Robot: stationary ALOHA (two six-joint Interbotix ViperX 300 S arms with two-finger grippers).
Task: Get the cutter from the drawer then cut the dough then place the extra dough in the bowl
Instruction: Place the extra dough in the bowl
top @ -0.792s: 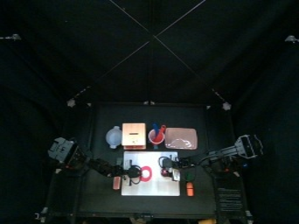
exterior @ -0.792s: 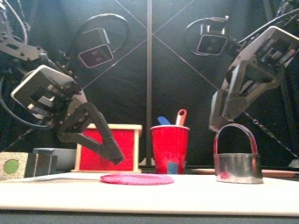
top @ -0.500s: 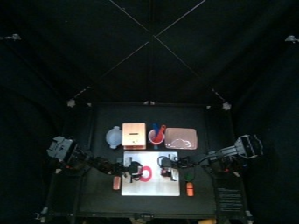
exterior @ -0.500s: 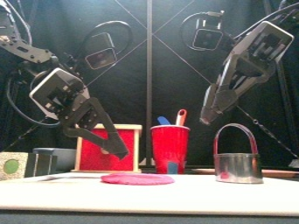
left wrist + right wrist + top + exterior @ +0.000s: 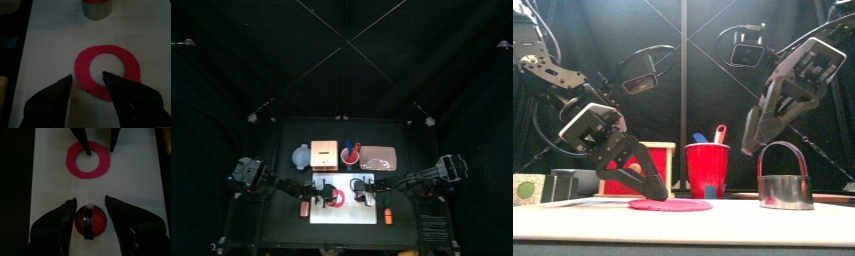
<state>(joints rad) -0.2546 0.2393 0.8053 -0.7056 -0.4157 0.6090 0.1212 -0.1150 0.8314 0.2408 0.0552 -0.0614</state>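
Cutting looks done: the dough ring point(image 5: 132, 70) lies on the board point(image 5: 47, 45) near the cutter point(image 5: 91, 221), the left gripper's point(image 5: 87, 76) open jaws astride its band, the right gripper's point(image 5: 90, 201) open and empty over the cutter; next, pinch the ring and carry it to the bowl point(image 5: 301, 155).

In the left wrist view the cutter point(image 5: 98, 7) runs off the edge — its handle out of sight.

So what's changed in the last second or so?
The left pincer has come down to the pink dough ring, jaws open, nothing gripped. The right pincer only shifted slightly, hovering open over the metal cutter. Ring, cutter, red cup and box stayed put.
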